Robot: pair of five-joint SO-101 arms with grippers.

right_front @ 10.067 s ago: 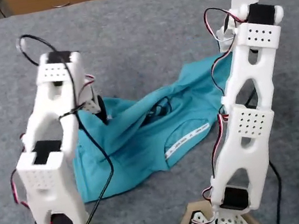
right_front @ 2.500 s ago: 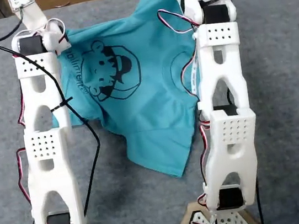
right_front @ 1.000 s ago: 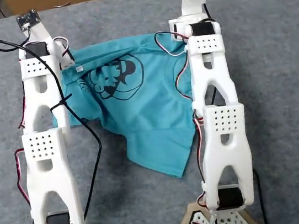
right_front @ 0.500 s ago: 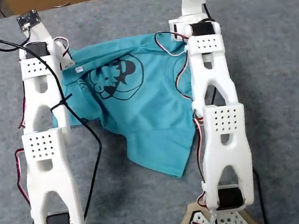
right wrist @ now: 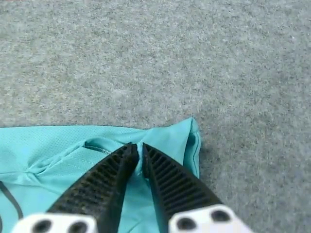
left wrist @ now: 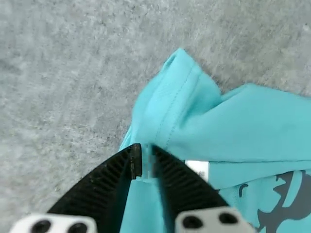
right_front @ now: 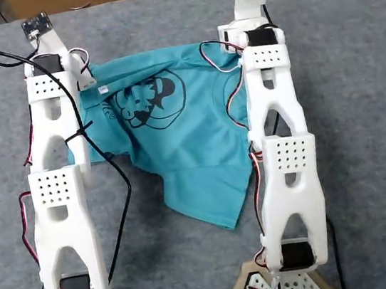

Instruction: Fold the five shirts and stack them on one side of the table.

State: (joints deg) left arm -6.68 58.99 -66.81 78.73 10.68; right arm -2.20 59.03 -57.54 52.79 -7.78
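Your arms reach farther forward now than before, and the teal shirt (right_front: 178,139) lies spread on the grey table (right_front: 358,92) between them. Your left gripper (left wrist: 146,162) pinches its far left edge. Your right gripper (right wrist: 138,155) pinches its far right edge.

The shirt (right_front: 178,139), crumpled earlier, now lies spread out, print upward.

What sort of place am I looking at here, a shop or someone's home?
Likely a robotics lab or workshop: a left arm and right arm stand side by side at a grey carpet-covered table, with a teal shirt spread between them.
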